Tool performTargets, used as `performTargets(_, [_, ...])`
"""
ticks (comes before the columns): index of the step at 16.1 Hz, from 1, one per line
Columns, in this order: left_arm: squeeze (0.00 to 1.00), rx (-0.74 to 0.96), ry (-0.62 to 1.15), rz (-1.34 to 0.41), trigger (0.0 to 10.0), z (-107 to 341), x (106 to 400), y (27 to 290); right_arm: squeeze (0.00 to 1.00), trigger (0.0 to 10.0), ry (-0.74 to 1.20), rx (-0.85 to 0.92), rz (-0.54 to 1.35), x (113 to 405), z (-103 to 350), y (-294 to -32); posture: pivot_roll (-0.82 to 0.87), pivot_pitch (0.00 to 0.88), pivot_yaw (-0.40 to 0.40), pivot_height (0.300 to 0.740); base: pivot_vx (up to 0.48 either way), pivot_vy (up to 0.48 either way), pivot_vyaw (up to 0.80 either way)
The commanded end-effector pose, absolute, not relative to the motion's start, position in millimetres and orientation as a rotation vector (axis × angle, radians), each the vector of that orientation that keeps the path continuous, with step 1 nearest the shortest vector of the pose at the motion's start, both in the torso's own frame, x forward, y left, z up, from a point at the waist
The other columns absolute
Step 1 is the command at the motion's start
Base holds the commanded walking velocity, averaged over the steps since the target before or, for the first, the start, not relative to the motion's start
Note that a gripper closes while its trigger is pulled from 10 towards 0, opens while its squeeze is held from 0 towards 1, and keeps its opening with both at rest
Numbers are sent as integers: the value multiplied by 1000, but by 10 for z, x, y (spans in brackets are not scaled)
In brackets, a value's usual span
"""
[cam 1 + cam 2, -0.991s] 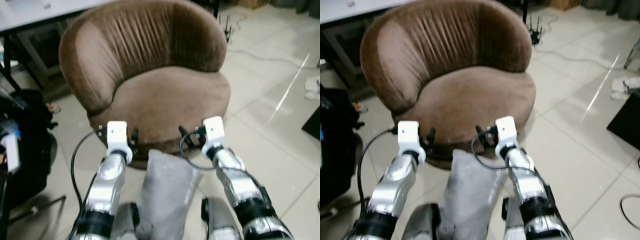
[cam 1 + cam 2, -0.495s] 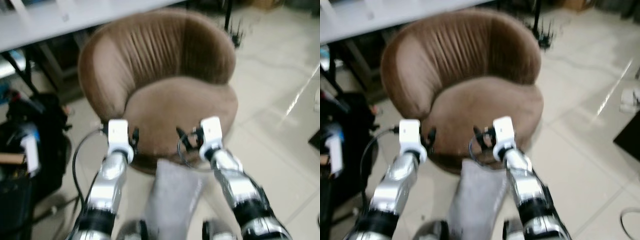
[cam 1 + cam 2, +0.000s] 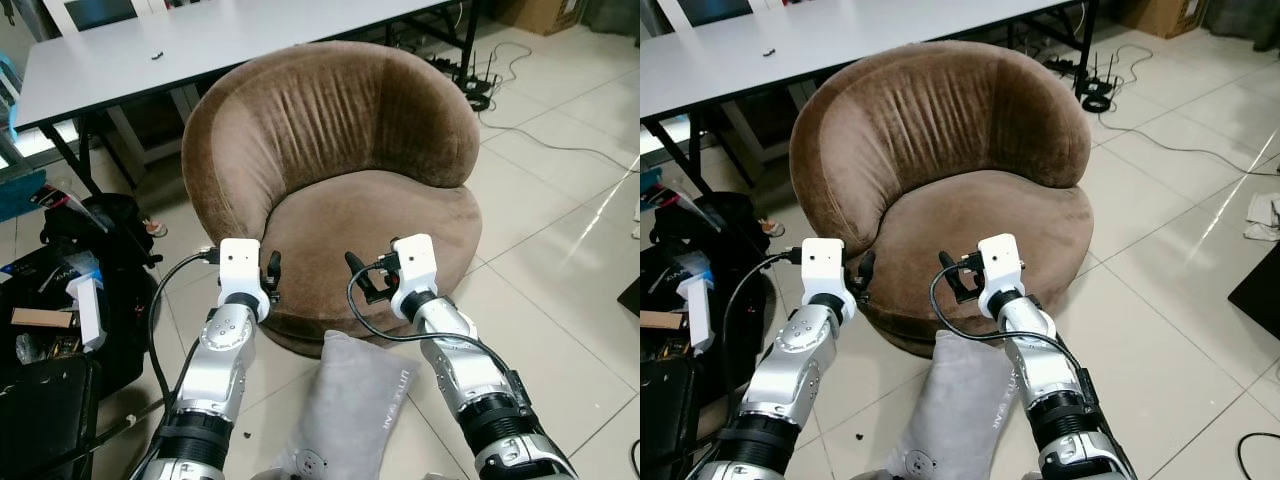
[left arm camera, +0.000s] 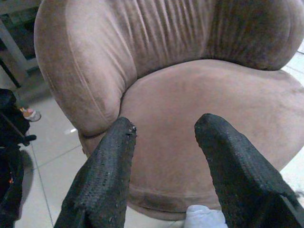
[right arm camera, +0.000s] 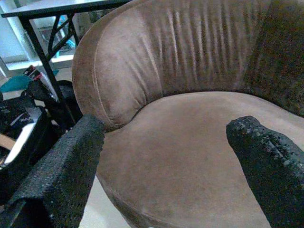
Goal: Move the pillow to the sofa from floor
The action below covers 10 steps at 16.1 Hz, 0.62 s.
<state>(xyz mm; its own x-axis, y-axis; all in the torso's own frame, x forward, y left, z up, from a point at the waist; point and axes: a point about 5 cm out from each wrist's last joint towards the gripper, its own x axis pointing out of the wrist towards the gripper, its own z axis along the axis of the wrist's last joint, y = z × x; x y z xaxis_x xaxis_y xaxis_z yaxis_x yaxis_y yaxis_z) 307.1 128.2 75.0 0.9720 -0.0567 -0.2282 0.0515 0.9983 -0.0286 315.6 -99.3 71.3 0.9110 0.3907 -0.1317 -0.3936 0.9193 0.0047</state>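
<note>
Far left: dark bags and clutter [image 3: 60,300] on the floor, beside a white tabletop [image 3: 200,40].

Left gripper [image 3: 270,277] raised level with the front edge of the brown round sofa [image 3: 370,210]; in the left wrist view its fingers [image 4: 107,175] stand apart, nothing between them.

Centre: grey pillow [image 3: 350,410] lies on the tiled floor [image 3: 560,250], lengthwise between the two arms, its far end just beside the sofa base. Neither gripper touches it.

Right gripper [image 3: 360,278] is also held up at seat height, with its fingers [image 5: 71,161] spread wide and empty.

Judgement: the pick has not begun. Both grippers sit above and beyond the pillow, so the arms need to drop and draw back toward the body. Soft fabric will sag; best to pinch one long edge with each gripper, near the middle, then lift clear of the seat lip before setting it on the cushion.
</note>
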Motion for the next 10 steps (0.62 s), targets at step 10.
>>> performTargets(10, [0,17,175,-96,10000,835,3142,1098,0,10000,140,-53,441,3138,691,-937,-164,0,99,740,48,0,0])
